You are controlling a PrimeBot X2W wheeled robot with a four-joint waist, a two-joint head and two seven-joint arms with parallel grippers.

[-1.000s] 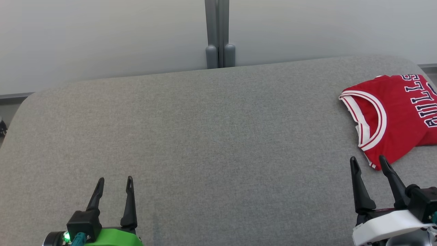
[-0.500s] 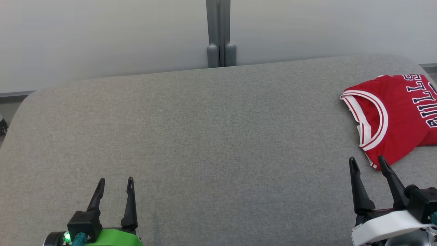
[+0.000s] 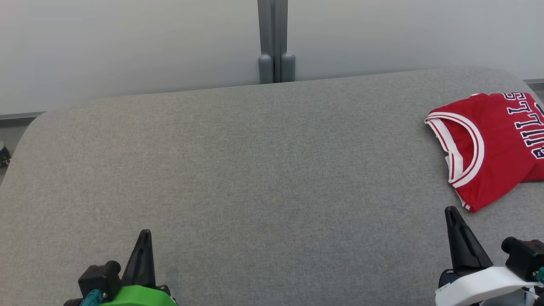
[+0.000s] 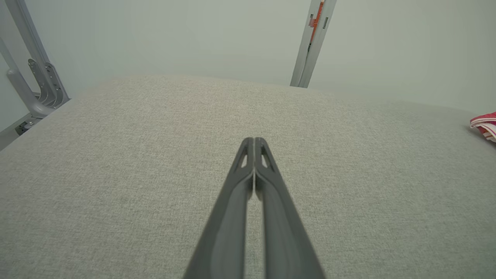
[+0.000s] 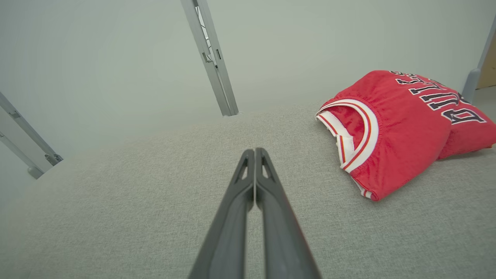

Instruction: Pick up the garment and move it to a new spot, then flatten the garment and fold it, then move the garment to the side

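Observation:
The garment is a red jersey with white trim and dark lettering, lying folded at the far right of the grey padded table. It also lies right of centre in the right wrist view as garment, and a sliver of the garment peeks in at the right edge of the left wrist view. My right gripper is shut and empty, just short of the jersey's near corner. My left gripper is shut and empty at the lower left. Both show fingers pressed together, as left gripper and right gripper.
A grey post stands behind the table's far edge against a pale wall. The table's rounded corners lie at far left and far right. A metal frame leg stands off the table's left side.
Both grippers have gone from open to shut and have drawn back slightly toward the bottom of the head view. The garment has not moved.

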